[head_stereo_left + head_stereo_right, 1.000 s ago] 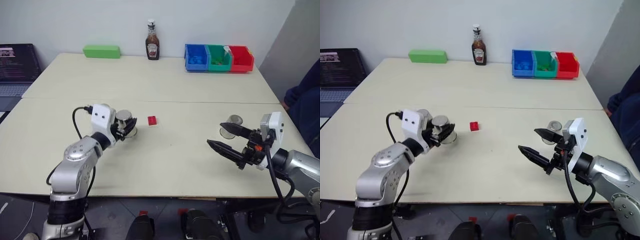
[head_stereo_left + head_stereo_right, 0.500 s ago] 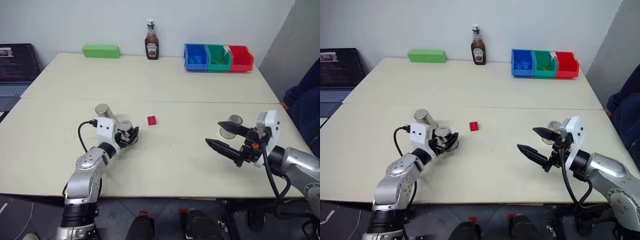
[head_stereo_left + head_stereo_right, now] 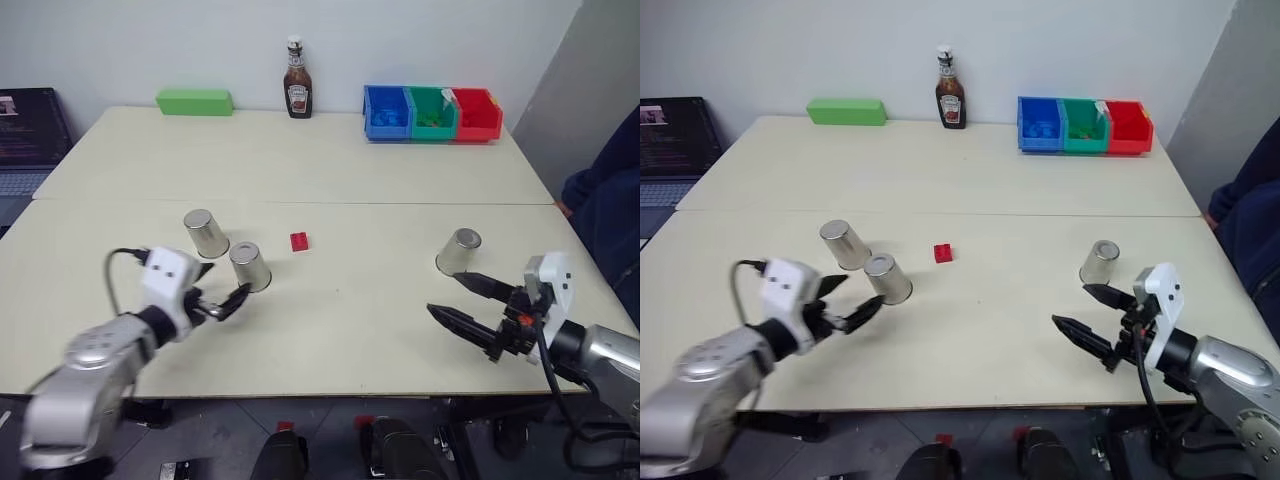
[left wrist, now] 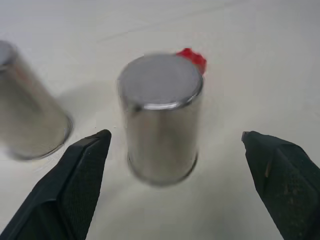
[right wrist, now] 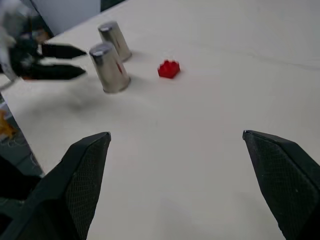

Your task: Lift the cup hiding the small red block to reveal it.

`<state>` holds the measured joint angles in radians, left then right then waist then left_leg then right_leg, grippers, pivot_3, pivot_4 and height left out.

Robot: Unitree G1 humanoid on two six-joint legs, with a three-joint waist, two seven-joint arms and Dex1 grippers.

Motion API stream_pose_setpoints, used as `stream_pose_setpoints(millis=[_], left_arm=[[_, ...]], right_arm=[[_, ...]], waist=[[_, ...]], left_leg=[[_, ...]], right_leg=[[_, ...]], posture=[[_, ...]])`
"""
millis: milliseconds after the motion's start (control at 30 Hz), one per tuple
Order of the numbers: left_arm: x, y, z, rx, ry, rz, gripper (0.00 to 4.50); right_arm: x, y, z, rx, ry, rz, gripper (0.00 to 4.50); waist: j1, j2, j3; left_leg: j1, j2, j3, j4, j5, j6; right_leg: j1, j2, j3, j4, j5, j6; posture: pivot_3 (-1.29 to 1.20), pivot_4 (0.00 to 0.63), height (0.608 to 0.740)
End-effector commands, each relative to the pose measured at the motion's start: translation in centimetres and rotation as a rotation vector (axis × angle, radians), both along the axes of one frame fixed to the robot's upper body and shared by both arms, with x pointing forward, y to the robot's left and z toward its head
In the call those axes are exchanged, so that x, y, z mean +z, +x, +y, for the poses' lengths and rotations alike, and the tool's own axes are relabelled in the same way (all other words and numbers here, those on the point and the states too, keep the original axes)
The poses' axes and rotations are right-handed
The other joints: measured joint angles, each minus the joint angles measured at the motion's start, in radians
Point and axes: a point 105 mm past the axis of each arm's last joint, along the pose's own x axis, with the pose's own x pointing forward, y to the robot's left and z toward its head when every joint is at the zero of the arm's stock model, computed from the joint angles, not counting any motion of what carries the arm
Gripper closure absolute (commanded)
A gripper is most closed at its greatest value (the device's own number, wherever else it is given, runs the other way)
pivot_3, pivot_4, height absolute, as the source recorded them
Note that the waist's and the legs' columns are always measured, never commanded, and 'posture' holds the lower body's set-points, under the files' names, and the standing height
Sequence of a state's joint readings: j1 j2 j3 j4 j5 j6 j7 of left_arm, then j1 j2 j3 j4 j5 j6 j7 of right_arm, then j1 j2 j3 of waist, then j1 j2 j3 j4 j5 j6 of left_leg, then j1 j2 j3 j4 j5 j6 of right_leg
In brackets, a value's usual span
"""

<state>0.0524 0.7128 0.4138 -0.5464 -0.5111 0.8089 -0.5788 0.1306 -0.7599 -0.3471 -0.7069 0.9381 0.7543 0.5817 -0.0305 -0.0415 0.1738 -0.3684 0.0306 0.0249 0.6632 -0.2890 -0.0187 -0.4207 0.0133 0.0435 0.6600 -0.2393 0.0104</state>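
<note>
Three alike metal cups, mouth down on the pale surface [image 3: 330, 330]: one cup [image 3: 249, 266] just ahead of the left pincer [image 3: 222, 303], a second cup [image 3: 205, 232] just beside it toward the far left, a third cup [image 3: 459, 251] well apart on the right. Small red block [image 3: 299, 241] lying bare in the open, near the first cup, under none.

Left pincer spread wide, empty, fingers [image 4: 75, 190] either side of the nearest cup without touching. Right pincer [image 3: 468, 302] likewise spread and empty, well above the surface, to the near side of the third cup and not facing it.

Likely light, stiff, thin-walled steel; smooth, shiny and slightly tapered, so apt to slip upward out of a weak squeeze or tip if nudged at the top. Not fragile. Best taken across the middle of the wall, fingers on opposite sides, then drawn straight up.
</note>
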Motion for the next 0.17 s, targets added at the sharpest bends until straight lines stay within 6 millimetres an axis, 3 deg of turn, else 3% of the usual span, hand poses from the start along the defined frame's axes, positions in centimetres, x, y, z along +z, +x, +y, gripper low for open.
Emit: stream_pose_setpoints(millis=[33, 167], left_arm=[[1.8, -2.6, 0.6, -0.090, -0.007, 0.082, 0.03], [3.0, -2.6, 1.6, -0.100, -0.056, 0.113, 0.03]], right_arm=[[1.6, -0.1, 0.0, 0.049, 0.005, -0.050, 0.00], [1.6, 0.6, 0.6, 0.077, 0.019, -0.059, 0.00]], waist=[[0.000, 0.000, 0.000], [-0.001, 0.001, 0.001]], left_leg=[[0.002, 0.000, 0.000, 0.000, 0.000, 0.000], [0.004, 0.000, 0.001, 0.001, 0.000, 0.000]], right_leg=[[0.001, 0.000, 0.000, 0.000, -0.001, -0.001], [0.001, 0.000, 0.000, 0.001, -0.004, -0.006]], posture=[[0.00, 0.150, 0.740], [0.00, 0.150, 0.740]])
